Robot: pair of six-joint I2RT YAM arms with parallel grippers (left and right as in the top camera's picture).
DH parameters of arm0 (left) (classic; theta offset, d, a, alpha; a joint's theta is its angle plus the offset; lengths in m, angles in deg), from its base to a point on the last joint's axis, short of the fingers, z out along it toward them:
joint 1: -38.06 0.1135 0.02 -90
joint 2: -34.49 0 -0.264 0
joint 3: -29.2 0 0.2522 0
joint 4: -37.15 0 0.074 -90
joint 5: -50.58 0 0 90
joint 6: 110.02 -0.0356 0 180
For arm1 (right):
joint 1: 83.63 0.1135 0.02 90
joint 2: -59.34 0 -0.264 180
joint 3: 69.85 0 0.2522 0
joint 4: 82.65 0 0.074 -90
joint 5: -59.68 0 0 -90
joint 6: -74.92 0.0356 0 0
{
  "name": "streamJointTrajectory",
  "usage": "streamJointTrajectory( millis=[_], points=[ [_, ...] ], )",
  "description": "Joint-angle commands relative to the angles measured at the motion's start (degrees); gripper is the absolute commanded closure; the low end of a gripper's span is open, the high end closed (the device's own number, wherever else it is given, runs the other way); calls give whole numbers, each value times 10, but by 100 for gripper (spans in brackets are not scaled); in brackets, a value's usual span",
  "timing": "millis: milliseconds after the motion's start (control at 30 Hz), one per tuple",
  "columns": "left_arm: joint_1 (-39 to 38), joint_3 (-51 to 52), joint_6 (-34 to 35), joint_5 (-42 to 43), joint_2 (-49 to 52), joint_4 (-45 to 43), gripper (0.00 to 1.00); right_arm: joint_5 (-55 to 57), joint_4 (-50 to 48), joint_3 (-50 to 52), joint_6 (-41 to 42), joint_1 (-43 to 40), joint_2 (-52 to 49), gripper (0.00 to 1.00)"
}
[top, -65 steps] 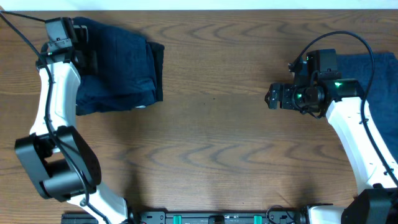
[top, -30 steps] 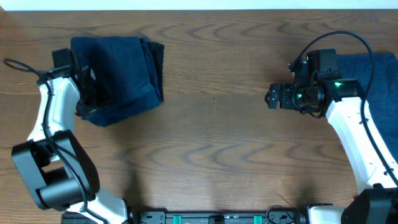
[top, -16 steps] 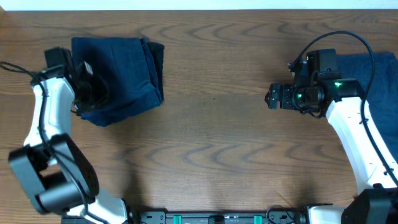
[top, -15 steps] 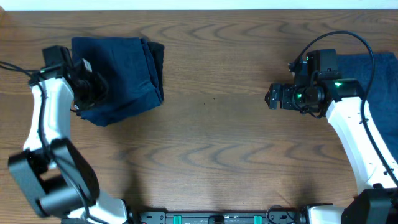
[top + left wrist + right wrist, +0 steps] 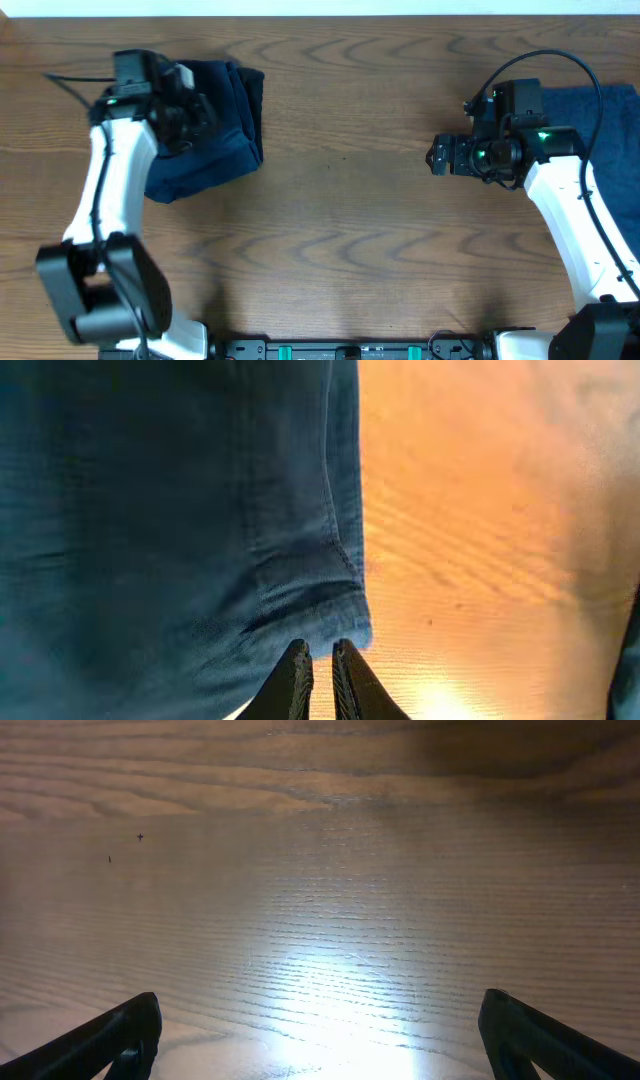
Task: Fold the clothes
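A folded dark blue garment (image 5: 228,135) lies at the table's back left. My left gripper (image 5: 203,112) hovers over its middle, fingers pointing right. In the left wrist view the fingers (image 5: 322,660) are shut with nothing between them, tips above the garment's hemmed corner (image 5: 180,510) and the bare wood beside it. My right gripper (image 5: 437,157) is open and empty over bare wood right of centre. In the right wrist view its fingers (image 5: 320,1030) stand wide apart at the frame's lower corners.
A second blue cloth (image 5: 614,115) lies at the back right edge, partly hidden behind my right arm and its cable. The wooden table (image 5: 340,240) stretches between the two arms. The table's far edge runs just behind the folded garment.
My left arm has swung from the garment's left side to the right, over the garment. The garment has stayed put in the last second. The right arm has not moved.
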Motion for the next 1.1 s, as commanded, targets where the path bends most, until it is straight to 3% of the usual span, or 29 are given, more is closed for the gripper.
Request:
streamJointTrajectory(
  millis=[0, 333, 600, 633, 667, 700, 800, 900, 1067],
  points=[
    [-25, 12, 4, 4, 45, -1, 89, 3, 0, -3, 0, -1, -1, 1],
    [-34, 0, 6, 4, 78, 1, 89, 3, 0, -3, 0, -1, -1, 1],
    [-31, -15, 6, -8, -62, -6, 86, 3, 0, -3, 0, -1, -1, 1],
    [-29, -15, 6, -19, -80, -8, 78, 3, 0, -2, 0, -1, -1, 1],
    [-27, -15, 6, -34, -98, -8, 59, 3, 0, -3, 0, -1, -1, 1],
    [-25, -15, 6, -50, -113, -8, 48, 3, 0, -2, 0, -1, -1, 1],
    [-19, -15, 6, -99, -148, -8, 35, 3, 0, -3, 0, -1, -1, 1],
    [-16, -15, 6, -132, -165, -8, 2, 3, 0, -2, 0, -1, -1, 1],
    [-16, -15, 6, -134, -167, -8, 2, 3, 0, -3, 0, -1, -1, 1]
  ],
)
